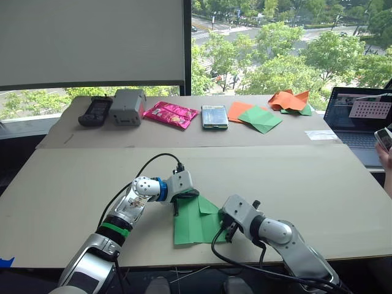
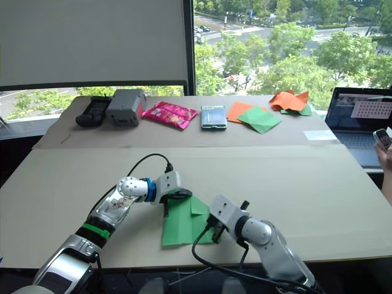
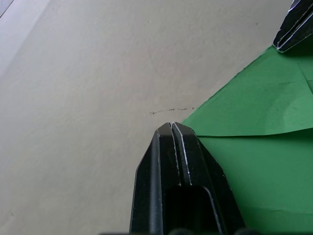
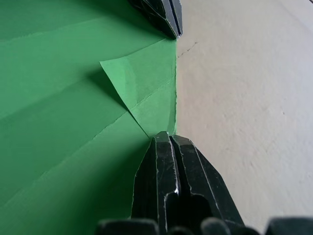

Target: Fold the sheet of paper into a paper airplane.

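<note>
**Handling notes: green sheet, partly folded, both claws at its edges**

The sheet of paper [image 1: 196,223] lies flat on the tabletop [image 1: 294,184], near its front edge, between the two arms. One top corner is turned over into a small triangular flap [image 4: 139,83]; faint parallel creases run across the rest.

Left claw [image 3: 172,128]: fingers pressed together, tip down at the sheet's upper left corner, gripping nothing. Right claw [image 4: 169,139]: fingers likewise together, tip resting at the sheet's right edge just below the flap.

Judgement: very light and limp, with no stiffness beyond what the creases lend. Likely to slide on the smooth tabletop and to tear or wrinkle if pinched hard. Best handled by pinning one edge with a tip, then lifting a free corner or the raised flap edge and pressing along the crease.
</note>
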`<action>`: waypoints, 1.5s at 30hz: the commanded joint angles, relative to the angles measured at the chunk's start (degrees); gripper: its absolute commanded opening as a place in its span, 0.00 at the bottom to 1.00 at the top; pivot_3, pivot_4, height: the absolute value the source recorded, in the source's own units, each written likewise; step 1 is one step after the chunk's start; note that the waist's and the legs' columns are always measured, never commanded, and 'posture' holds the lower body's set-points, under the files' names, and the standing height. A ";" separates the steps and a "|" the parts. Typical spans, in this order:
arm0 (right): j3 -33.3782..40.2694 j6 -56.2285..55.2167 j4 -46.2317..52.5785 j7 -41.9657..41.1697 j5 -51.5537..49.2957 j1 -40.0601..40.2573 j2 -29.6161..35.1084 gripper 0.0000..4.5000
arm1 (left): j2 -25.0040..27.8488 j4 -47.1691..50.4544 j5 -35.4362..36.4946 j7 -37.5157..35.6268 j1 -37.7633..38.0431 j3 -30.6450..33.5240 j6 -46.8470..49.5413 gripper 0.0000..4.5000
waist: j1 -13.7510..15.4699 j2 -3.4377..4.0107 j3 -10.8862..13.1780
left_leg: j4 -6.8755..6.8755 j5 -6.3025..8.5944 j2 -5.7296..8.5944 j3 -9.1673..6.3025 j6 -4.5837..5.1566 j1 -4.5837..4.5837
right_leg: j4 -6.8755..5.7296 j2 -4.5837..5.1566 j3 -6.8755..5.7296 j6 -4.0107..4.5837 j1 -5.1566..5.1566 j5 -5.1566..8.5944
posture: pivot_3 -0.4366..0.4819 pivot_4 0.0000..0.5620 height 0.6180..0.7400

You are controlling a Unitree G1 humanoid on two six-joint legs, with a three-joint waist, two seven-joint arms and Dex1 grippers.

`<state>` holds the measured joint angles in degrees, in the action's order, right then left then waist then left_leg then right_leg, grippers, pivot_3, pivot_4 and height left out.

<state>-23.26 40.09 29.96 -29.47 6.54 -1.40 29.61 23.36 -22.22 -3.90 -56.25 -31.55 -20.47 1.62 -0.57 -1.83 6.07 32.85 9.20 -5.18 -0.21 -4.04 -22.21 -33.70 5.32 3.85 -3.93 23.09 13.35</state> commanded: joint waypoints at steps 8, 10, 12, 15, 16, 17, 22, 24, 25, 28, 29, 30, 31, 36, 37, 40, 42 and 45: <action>1.45 7.58 -1.59 -1.57 -1.84 5.50 2.54 0.01 | 1.09 -2.06 -2.19 -0.17 0.51 -0.88 0.45 0.00 | 0.23 -0.01 0.00 | 0.00 0.02 0.07 0.00 -0.02 -0.04 | 0.23 0.09 0.00 -0.01 -0.04 0.00 | 0.48 0.27 0.82; 2.55 8.08 -0.69 -1.68 -2.51 5.10 2.40 0.01 | 1.08 -2.15 -2.20 -0.18 0.43 -0.87 0.35 0.00 | 0.38 -0.01 0.00 | 0.00 0.02 0.09 0.00 -0.02 -0.08 | 0.33 0.10 0.00 -0.01 -0.04 0.00 | 0.48 0.27 0.82; 5.11 8.57 1.28 -1.86 -5.11 4.47 0.78 0.01 | 1.10 -2.24 -2.21 -0.18 0.35 -0.84 0.24 0.00 | 0.45 0.00 0.01 | 0.00 0.02 0.09 0.00 -0.02 -0.12 | 0.45 0.10 0.00 -0.01 -0.05 0.00 | 0.48 0.27 0.82; 9.52 8.42 4.25 -2.59 -9.60 3.22 -1.19 0.01 | 1.10 -2.35 -2.19 -0.22 0.17 -0.78 0.16 0.00 | 0.50 -0.04 0.09 | 0.00 0.02 0.10 0.01 -0.02 -0.19 | 0.51 0.10 0.00 -0.01 -0.03 0.00 | 0.48 0.27 0.82; 10.85 7.51 5.45 -3.49 -11.15 2.84 -1.27 0.01 | 1.13 -2.47 -2.20 -0.22 0.10 -0.74 0.09 0.00 | 0.51 -0.02 0.13 | 0.00 0.02 0.10 0.01 -0.02 -0.21 | 0.51 0.10 0.00 -0.01 -0.02 0.00 | 0.48 0.27 0.82; 12.11 6.72 6.78 -4.59 -13.07 2.57 -1.46 0.01 | 1.15 -2.54 -2.22 -0.22 0.05 -0.72 0.04 0.00 | 0.48 0.02 0.17 | 0.00 0.02 0.10 0.01 -0.02 -0.22 | 0.51 0.10 0.00 -0.01 -0.01 0.00 | 0.48 0.27 0.82; 17.59 5.53 9.08 -5.61 -20.66 0.32 -4.76 0.01 | 1.10 -2.76 -2.23 -0.23 -0.17 -0.62 -0.12 0.00 | 0.30 0.13 0.28 | -0.01 0.03 0.10 -0.01 0.01 -0.23 | 0.51 0.07 0.00 -0.01 0.04 0.00 | 0.48 0.27 0.82; 17.57 4.18 7.17 -4.13 -20.35 -1.63 -5.88 0.01 | 0.99 -2.89 -2.18 -0.13 -0.34 -0.53 -0.26 0.00 | 0.18 0.15 0.30 | 0.00 0.03 0.10 -0.03 0.01 -0.24 | 0.51 0.06 0.00 -0.01 0.06 0.00 | 0.48 0.27 0.82; 16.85 3.58 6.25 -3.62 -19.72 -2.28 -6.11 0.01 | 0.96 -2.99 -2.16 -0.05 -0.45 -0.49 -0.38 0.00 | 0.17 0.15 0.30 | 0.00 0.03 0.11 -0.03 0.01 -0.24 | 0.51 0.06 0.00 -0.01 0.06 0.00 | 0.48 0.27 0.82; 14.77 2.54 4.39 -2.61 -19.36 -3.59 -7.67 0.01 | 0.99 -3.24 -2.13 0.21 -0.91 -0.24 -0.72 0.00 | 0.16 0.16 0.30 | 0.00 0.03 0.11 -0.03 0.01 -0.24 | 0.51 0.07 0.00 -0.01 0.06 0.00 | 0.48 0.27 0.82; 13.81 2.10 3.29 -1.87 -18.54 -4.17 -7.94 0.01 | 1.05 -3.30 -2.13 0.28 -1.04 -0.13 -0.87 0.00 | 0.15 0.19 0.31 | -0.01 0.03 0.11 -0.03 0.01 -0.24 | 0.51 0.06 0.00 -0.01 0.06 0.00 | 0.48 0.27 0.82; 12.74 1.34 2.17 -1.28 -17.54 -4.73 -7.99 0.01 | 1.12 -3.25 -2.10 0.27 -1.10 -0.06 -0.95 0.00 | 0.09 0.24 0.32 | -0.01 0.03 0.11 -0.03 0.01 -0.24 | 0.51 0.06 0.00 -0.01 0.06 0.00 | 0.48 0.27 0.82; 11.92 0.80 1.08 -0.70 -16.87 -5.31 -8.35 0.01 | 1.19 -3.08 -2.03 0.22 -1.10 0.02 -0.92 0.00 | 0.04 0.28 0.34 | -0.01 0.03 0.11 -0.03 0.01 -0.25 | 0.51 0.06 0.00 -0.01 0.06 0.00 | 0.48 0.27 0.82; 6.47 -0.05 -3.85 0.30 -14.38 -6.95 -9.03 0.01 | 1.31 -2.02 -1.85 0.46 -0.80 0.21 -0.52 0.00 | -0.09 0.35 0.34 | -0.02 0.03 0.11 -0.03 0.02 -0.28 | 0.51 0.04 0.00 -0.01 0.07 0.00 | 0.48 0.27 0.82; 5.66 -0.27 -4.79 0.47 -13.76 -7.06 -8.86 0.01 | 1.31 -1.92 -1.82 0.52 -0.76 0.22 -0.47 0.00 | -0.10 0.35 0.34 | -0.02 0.03 0.11 -0.03 0.02 -0.28 | 0.51 0.04 0.00 -0.01 0.06 0.00 | 0.48 0.27 0.82; 3.65 0.06 -7.79 0.31 -12.88 -7.54 -8.88 0.01 | 1.42 -1.32 -1.68 0.82 -0.56 0.44 -0.31 0.00 | -0.12 0.35 0.34 | -0.02 0.03 0.11 -0.03 0.02 -0.30 | 0.51 0.04 0.00 -0.01 0.06 0.00 | 0.48 0.27 0.82; 3.12 -0.03 -9.61 0.56 -12.28 -8.03 -9.05 0.01 | 1.54 -0.61 -1.33 0.95 -0.49 0.81 0.02 0.00 | -0.15 0.36 0.34 | -0.02 0.03 0.11 -0.03 0.02 -0.30 | 0.51 0.03 0.00 -0.02 0.07 -0.01 | 0.48 0.27 0.82; 2.56 -0.29 -11.14 0.41 -11.63 -8.52 -8.95 0.01 | 1.71 2.31 0.97 1.28 -0.10 3.08 2.83 0.00 | -0.27 0.36 0.33 | -0.02 0.03 0.10 -0.05 0.03 -0.29 | 0.50 0.00 0.00 -0.02 0.07 -0.01 | 0.48 0.27 0.82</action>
<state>-20.19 39.92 19.72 -29.29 -5.74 -9.88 20.51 24.25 -21.40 -3.81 -55.61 -32.08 -19.08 2.59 -0.84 -1.47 6.40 32.82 9.23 -5.08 -0.26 -4.01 -22.50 -33.21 5.31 3.85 -3.94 23.17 13.35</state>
